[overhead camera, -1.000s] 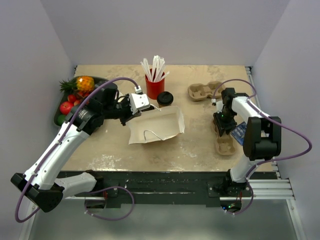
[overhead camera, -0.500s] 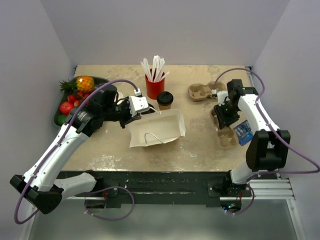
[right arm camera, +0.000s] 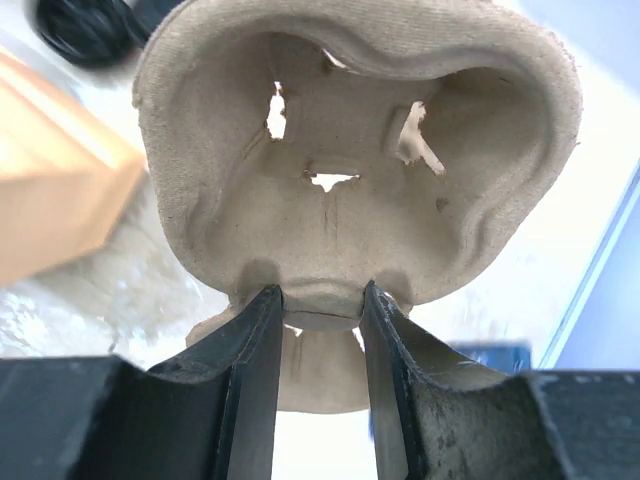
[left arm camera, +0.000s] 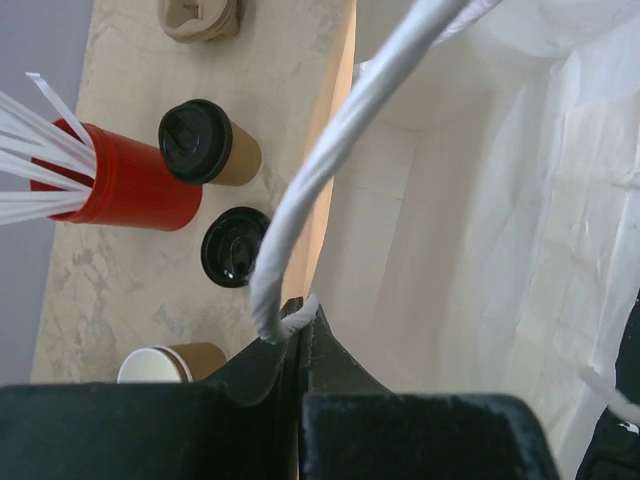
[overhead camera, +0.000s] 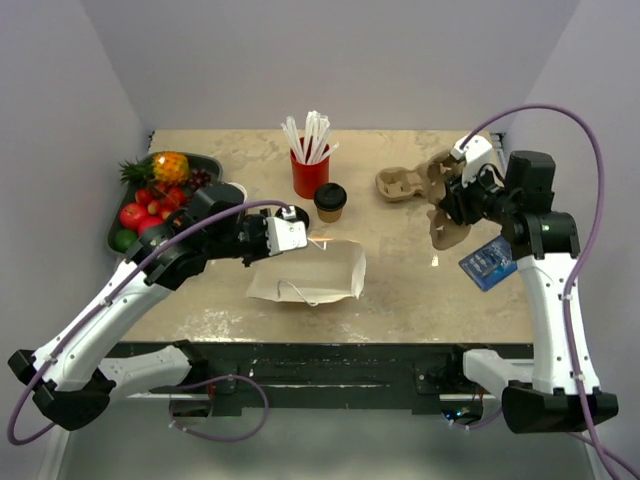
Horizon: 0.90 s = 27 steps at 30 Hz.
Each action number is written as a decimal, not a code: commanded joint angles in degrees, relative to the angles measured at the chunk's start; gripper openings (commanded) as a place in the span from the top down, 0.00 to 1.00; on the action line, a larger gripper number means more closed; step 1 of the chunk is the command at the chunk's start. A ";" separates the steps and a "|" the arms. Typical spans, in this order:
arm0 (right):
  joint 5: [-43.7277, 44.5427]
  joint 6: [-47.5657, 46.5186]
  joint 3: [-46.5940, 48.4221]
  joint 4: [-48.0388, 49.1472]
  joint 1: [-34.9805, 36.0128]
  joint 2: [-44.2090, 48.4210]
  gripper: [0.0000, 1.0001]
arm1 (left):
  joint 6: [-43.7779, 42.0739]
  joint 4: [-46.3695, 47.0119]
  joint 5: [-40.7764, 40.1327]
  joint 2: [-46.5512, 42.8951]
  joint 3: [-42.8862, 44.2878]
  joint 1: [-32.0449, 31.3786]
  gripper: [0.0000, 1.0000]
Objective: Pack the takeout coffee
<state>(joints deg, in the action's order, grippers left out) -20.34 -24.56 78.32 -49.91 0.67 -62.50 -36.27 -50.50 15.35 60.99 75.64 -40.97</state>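
standing tan black-lidded coffee [left arm camera: 210, 145], left tool [left arm camera: 298, 325] pinching bag handle [left arm camera: 340, 130] – right tool [right arm camera: 320, 295] pinching carrier [right arm camera: 350, 150]

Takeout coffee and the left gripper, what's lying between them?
A loose flat black lid lies on the table between the takeout coffee and the left gripper, which is shut on the bag handle. The left wrist view shows it.

The tan, marbled desk [overhead camera: 400, 280] carries a fruit tray [overhead camera: 113, 230] at its upper left. At upper centre a red cup [overhead camera: 310, 177] of white straws [overhead camera: 308, 133] stands just beside the takeout coffee [overhead camera: 330, 201]. Close by are a loose black lid [left arm camera: 235, 247] and a lidless tan cup [left arm camera: 166, 364]. A white paper bag [overhead camera: 322, 276] lies at centre, and a pulp cup carrier [overhead camera: 398, 183] sits at upper right.
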 commanded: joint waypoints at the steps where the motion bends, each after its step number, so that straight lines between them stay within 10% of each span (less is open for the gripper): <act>1: -12.51 -1.63 6.03 5.18 0.30 1.06 1.00 | -1.88 -0.65 -3.32 -0.17 1.54 -3.32 1.00; 12: -14.81 -1.27 19.14 4.74 14.97 4.83 1.00 | 14.47 3.66 6.25 3.25 -0.05 -1.48 1.00; 21: -31.50 -16.92 21.87 -4.23 15.15 6.16 1.00 | 16.67 6.02 13.55 7.30 0.65 1.59 1.00; 27: -39.07 -12.46 15.38 6.02 16.64 7.66 1.00 | 17.47 6.12 19.62 10.90 4.25 5.20 1.00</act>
<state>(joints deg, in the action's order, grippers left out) -51.09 -38.15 96.97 -50.41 15.75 -55.09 -21.10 -45.78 28.08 69.89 75.92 -37.56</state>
